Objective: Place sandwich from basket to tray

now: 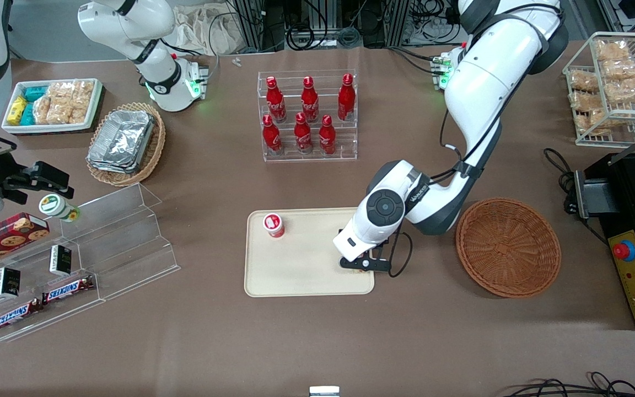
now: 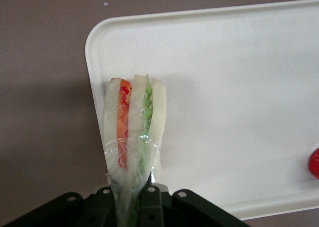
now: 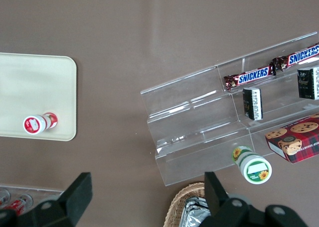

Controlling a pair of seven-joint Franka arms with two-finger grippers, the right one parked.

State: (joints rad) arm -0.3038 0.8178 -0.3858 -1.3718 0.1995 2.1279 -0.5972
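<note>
The claw (image 2: 130, 199) is clenched on the sandwich (image 2: 133, 132), holding it over the tray (image 1: 295, 275) edge nearest the basket (image 1: 507, 248); light, soft and slick-wrapped, it likely suits a gentle pinch across the bread faces.

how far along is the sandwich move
Done: the basket sits empty, so the pickup is over. In hand: the gripper is shut on the sandwich, holding it above the corner of the tray nearest the basket. Left: lower it onto the tray, open and withdraw.
</note>
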